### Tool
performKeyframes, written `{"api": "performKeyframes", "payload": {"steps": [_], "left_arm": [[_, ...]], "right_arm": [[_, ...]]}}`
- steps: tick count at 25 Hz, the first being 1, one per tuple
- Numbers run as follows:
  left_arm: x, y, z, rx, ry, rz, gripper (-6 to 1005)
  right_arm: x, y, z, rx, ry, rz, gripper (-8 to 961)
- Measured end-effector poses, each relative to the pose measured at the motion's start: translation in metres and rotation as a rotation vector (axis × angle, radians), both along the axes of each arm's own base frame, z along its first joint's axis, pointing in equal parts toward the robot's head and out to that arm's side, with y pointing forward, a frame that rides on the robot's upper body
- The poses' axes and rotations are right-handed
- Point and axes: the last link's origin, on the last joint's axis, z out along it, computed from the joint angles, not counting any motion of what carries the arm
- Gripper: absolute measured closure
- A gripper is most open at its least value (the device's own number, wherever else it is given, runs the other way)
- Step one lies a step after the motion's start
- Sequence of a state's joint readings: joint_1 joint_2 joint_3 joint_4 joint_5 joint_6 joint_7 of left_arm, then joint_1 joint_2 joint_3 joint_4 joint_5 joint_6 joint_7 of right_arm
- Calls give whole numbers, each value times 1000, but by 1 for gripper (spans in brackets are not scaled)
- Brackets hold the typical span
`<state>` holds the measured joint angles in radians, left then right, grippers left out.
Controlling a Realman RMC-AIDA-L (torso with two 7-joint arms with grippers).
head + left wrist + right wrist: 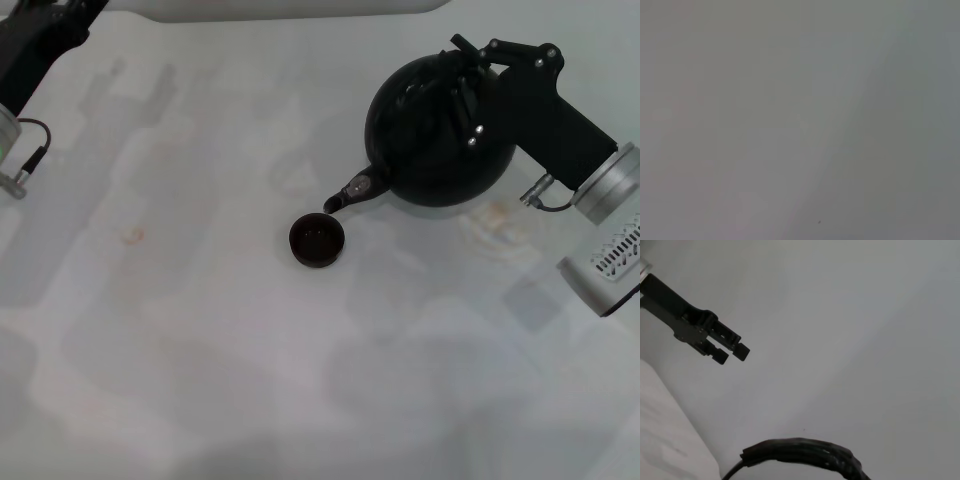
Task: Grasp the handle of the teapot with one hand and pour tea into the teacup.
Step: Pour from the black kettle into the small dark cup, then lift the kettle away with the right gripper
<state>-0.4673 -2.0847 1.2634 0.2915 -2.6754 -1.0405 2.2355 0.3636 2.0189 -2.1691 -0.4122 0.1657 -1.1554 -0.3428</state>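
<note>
The right gripper (462,85) is clamped on the handle (450,75) at the top of the teapot (432,135), its black fingers wrapped over the arch where it crosses the pot's crown. The pot is tipped toward the robot's left, and its short spout (352,192) points down at the teacup (317,239), with the tip just beside the cup's far rim.

This looks like the pouring step itself: the grasp is made, the pot is carried over and already tilted. No stream of tea can be made out between spout and cup, so whether liquid is flowing cannot be told. The next move probably calls for a little more tilt with the spout tip kept over the cup's opening, since the cup is a small target and a slight sideways drift would send tea onto the white table (200,330).

The teapot is a large, round, matte black body, far bigger than the cup. The teacup is a low, dark, handleless round, standing upright on the table near the middle of the head view.

The left gripper (732,350) is parked well away at the far left, its fingers wide open and holding nothing.
</note>
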Motion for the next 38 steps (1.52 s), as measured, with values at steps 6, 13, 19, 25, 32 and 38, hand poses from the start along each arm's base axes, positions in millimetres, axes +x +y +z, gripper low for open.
{"api": "performKeyframes", "payload": {"steps": [6, 13, 19, 25, 32, 38], "left_arm": [[-2, -1, 0, 1, -1, 5, 224], [-2, -2, 1, 0, -11, 1, 224], [-3, -3, 1, -3, -11, 8, 224], [-4, -3, -1, -6, -12, 15, 224], [-6, -4, 0, -4, -15, 21, 225], [-5, -4, -1, -6, -14, 19, 224]], "right_arm": [[-1, -2, -1, 29, -44, 30, 846], [-1, -3, -1, 56, -97, 64, 847], [-1, -4, -2, 67, -110, 72, 847], [-1, -5, 0, 39, -56, 49, 847], [2, -4, 4, -71, 117, -30, 846], [6, -1, 3, -154, 248, -136, 847]]}}
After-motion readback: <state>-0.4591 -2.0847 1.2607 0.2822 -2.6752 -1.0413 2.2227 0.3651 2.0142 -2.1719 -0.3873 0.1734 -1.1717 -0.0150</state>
